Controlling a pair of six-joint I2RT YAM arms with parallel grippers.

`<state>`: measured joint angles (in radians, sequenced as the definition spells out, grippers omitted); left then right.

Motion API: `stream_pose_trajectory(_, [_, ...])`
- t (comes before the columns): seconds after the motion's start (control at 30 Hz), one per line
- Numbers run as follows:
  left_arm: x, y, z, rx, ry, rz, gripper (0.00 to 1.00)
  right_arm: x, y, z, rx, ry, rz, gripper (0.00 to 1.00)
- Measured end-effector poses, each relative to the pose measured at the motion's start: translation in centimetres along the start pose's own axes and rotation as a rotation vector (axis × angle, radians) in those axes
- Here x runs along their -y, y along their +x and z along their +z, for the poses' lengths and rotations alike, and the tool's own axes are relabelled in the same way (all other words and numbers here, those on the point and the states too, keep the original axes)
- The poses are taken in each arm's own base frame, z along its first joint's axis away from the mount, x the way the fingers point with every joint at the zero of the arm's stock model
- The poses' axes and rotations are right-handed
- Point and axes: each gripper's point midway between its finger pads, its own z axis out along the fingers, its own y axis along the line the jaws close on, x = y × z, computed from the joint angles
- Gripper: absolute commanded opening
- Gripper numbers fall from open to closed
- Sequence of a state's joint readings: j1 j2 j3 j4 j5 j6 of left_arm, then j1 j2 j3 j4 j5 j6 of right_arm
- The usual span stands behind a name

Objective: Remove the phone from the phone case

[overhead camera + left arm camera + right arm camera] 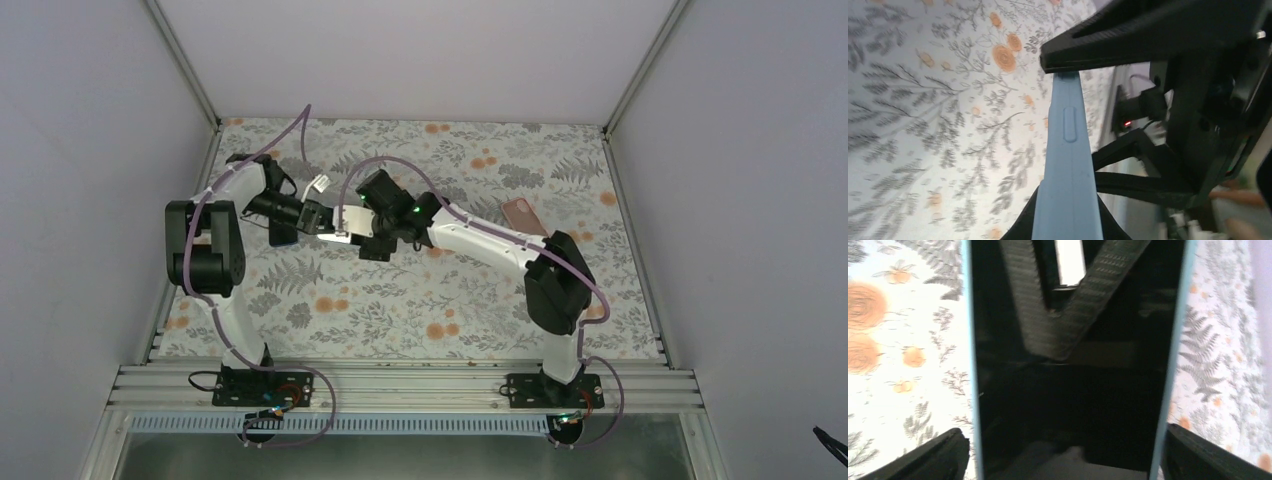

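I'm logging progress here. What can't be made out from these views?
Left wrist: only one edge of the phone case shows in the left gripper; front hidden.
Right wrist: blurred, phone fills view; whether the right gripper touches it is unclear.
Top view: grippers partly cover the phone; too small.

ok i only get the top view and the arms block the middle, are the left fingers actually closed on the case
observer: yes. The left wrist view shows the left fingers clamped on the light blue phone case, which is seen edge on with its side button facing the camera.
operator: and is the phone inside it
observer: yes. The right wrist view shows the black phone screen with the case's blue edges on both sides.
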<state>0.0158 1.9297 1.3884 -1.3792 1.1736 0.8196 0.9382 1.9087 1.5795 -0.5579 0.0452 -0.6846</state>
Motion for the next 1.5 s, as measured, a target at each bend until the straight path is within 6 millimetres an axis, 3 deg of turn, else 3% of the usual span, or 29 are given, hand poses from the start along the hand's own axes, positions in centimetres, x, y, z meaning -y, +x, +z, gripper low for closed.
stream_pose_trajectory(0.1, [0.8,-0.3,-0.5,-0.022,-0.054,0.128,0.02,-0.2,0.6,-0.5,0.012,-0.066,0.02,1.0])
stream_pose_trajectory(0.23, [3.7,-1.4,-1.8,-0.039,-0.155,0.344,0.02,0.3,3.5,-2.9,0.045,-0.216,0.08,1.0])
stream_pose_trajectory(0.37, [7.8,-2.3,-3.1,-0.036,-0.292,0.598,0.02,3.4,7.0,-7.9,0.187,-0.342,0.208,1.0])
stream_pose_trajectory(0.47, [10.5,-2.3,-2.9,-0.043,-0.422,0.796,0.02,6.6,9.0,-11.5,0.31,-0.393,0.287,0.97])
stream_pose_trajectory(0.57, [12.4,-1.7,-1.3,-0.069,-0.478,0.913,0.02,8.2,8.6,-13.2,0.409,-0.439,0.304,0.93])
stream_pose_trajectory(0.63, [12.7,-1.6,-0.2,-0.085,-0.474,0.935,0.02,7.5,7.5,-13.6,0.457,-0.487,0.296,0.9])
stream_pose_trajectory(0.87, [10.1,-2.0,1.0,-0.124,-0.512,0.888,0.02,5.5,5.0,-13.7,0.524,-0.577,0.276,0.84])
stream_pose_trajectory(1.5, [12.2,-3.1,1.4,-0.093,-0.495,0.923,0.02,5.8,4.5,-11.2,0.511,-0.574,0.295,0.75])
